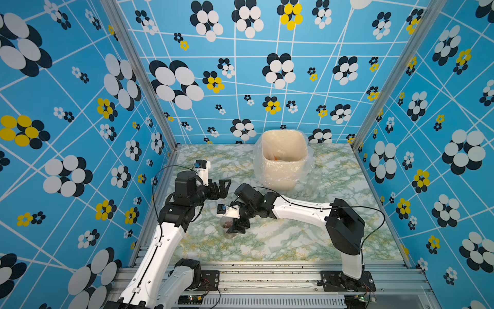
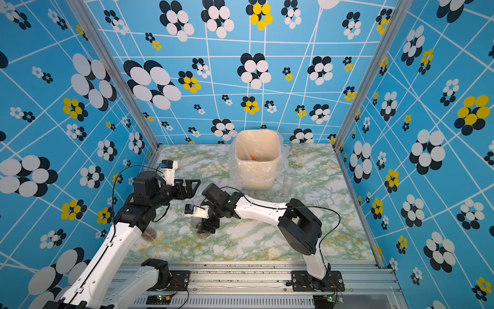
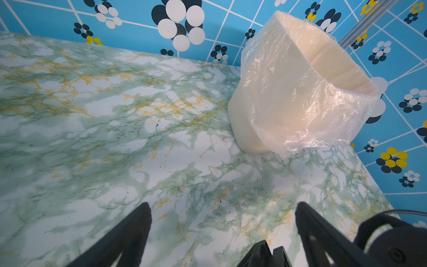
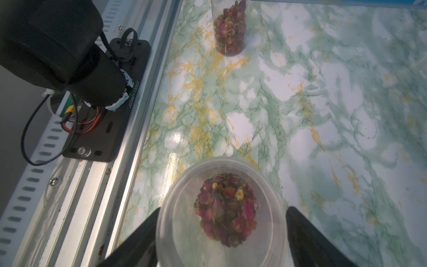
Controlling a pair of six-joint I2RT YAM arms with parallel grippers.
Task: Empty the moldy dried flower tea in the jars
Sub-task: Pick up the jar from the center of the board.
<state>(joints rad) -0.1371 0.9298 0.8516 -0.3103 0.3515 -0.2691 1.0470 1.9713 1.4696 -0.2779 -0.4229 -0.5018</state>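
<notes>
On the bench's (image 1: 294, 240) left side, right tool (image 4: 224, 209) is straddling a jar (image 4: 184, 185) of tea (image 4: 227, 215), can't tell if it's squeezing; left tool (image 3: 223, 204) is hanging wide open; second jar (image 4: 230, 30) is standing nearby

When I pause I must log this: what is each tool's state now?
Left tool: open, empty.
Right tool: jaws either side of a full jar; grip cannot be told.

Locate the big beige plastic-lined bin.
In both top views the bin stands at the marble table's far edge by the back wall, a small clear jar right of it.
</notes>
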